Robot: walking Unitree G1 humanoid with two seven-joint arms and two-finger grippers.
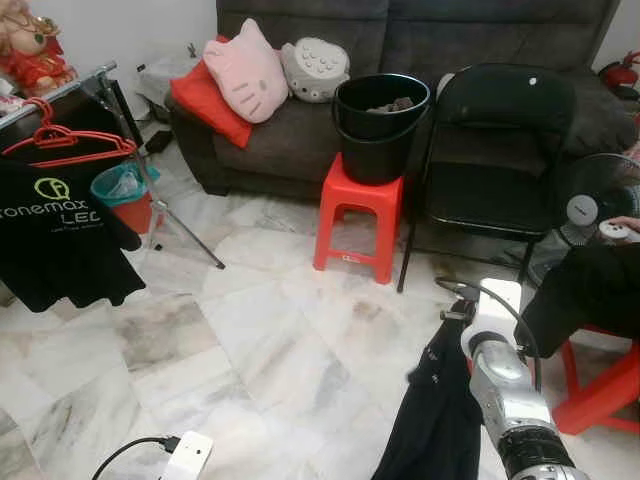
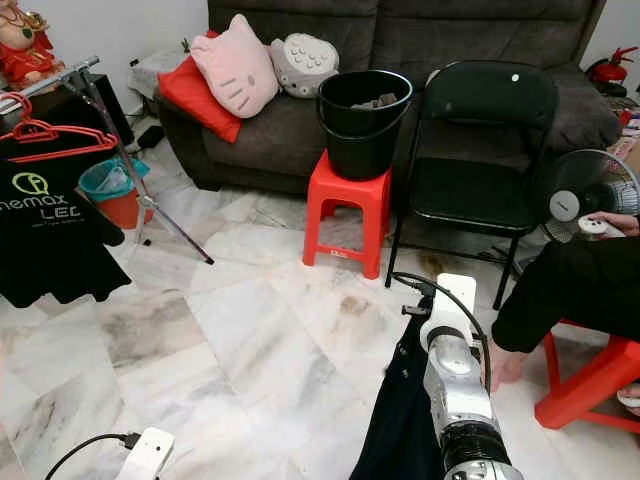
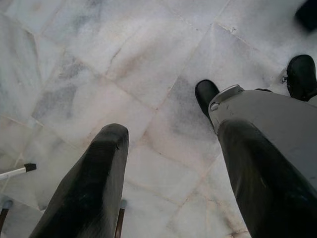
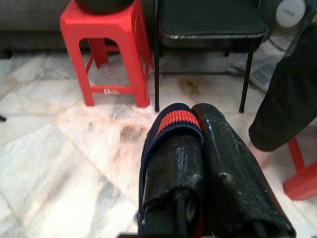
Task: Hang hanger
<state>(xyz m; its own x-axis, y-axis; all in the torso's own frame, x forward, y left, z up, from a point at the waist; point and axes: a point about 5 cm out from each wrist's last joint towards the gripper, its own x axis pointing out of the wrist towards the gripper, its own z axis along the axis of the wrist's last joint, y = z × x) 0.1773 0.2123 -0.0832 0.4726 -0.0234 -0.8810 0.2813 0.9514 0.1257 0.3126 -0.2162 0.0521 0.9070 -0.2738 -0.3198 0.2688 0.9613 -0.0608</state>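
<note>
The right gripper (image 4: 190, 163), at about five o'clock in the head views, has its two fingers pinched together on the navy and red collar of a dark garment (image 1: 435, 420) that hangs beside the arm, and any hanger inside that cloth is hidden. The left gripper (image 3: 173, 173) points down at the marble floor (image 3: 99, 59) with its fingers wide apart and nothing between them. At about ten o'clock, a red hanger (image 1: 62, 140) already sits on the rack (image 1: 90, 80) with a black T-shirt (image 1: 60, 235), cut off by the edge.
</note>
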